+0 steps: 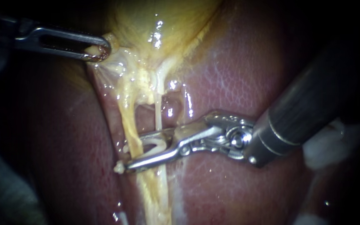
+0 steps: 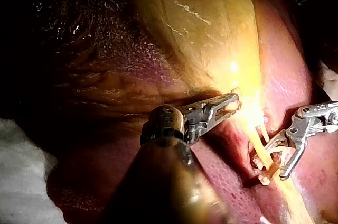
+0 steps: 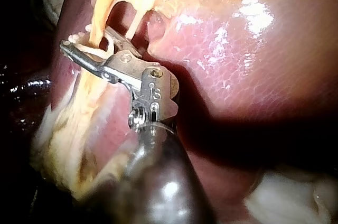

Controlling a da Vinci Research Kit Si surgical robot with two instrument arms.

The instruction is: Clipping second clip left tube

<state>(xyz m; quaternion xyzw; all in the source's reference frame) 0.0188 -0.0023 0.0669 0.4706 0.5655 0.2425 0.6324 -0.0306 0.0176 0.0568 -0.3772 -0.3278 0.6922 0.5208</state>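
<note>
The right instrument (image 1: 132, 152) is brought in from 3 o'clock with its jaws pointed to 9. They are parted by a moderate gap and set astride the left tube (image 1: 131, 125), which is seen between them near their tips, not squeezed. The tube's long axis is laid from 12 to 6 o'clock, leaning slightly toward 5, over the liver (image 1: 230, 75) near mid-view. At 10 o'clock the left instrument (image 1: 96, 52), pointed to 3, is clamped on the pale edge of the gallbladder (image 1: 163, 21).
</note>
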